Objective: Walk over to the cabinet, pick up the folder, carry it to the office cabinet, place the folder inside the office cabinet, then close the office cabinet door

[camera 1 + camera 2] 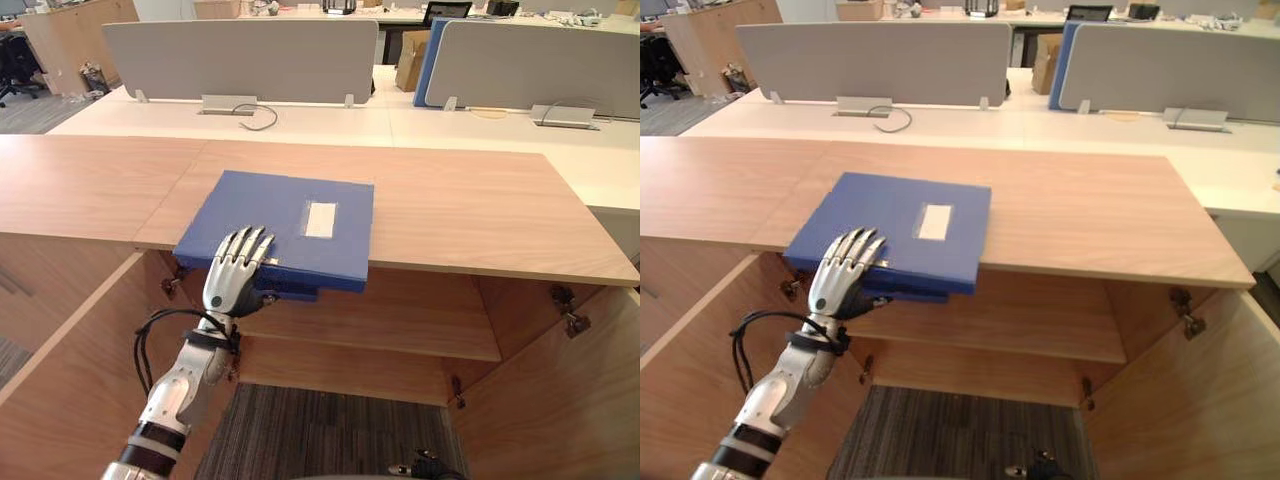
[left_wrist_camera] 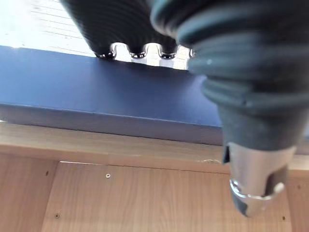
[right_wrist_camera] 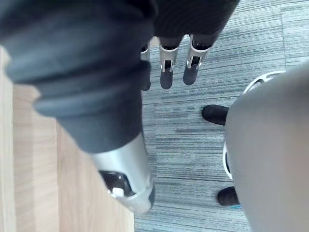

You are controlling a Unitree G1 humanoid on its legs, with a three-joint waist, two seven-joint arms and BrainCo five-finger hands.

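Observation:
A blue folder with a white label lies flat on the wooden cabinet top, its near edge sticking out over the front. My left hand reaches up from below; its fingers lie straight on the folder's near left corner. In the left wrist view the folder's edge runs across, with the thumb lower down and apart from it. Beside a wooden panel, my right hand hangs over grey carpet, fingers straight and holding nothing.
Under the top the office cabinet stands open, with a shelf inside and doors swung out at left and right. Behind it are white desks with grey divider screens.

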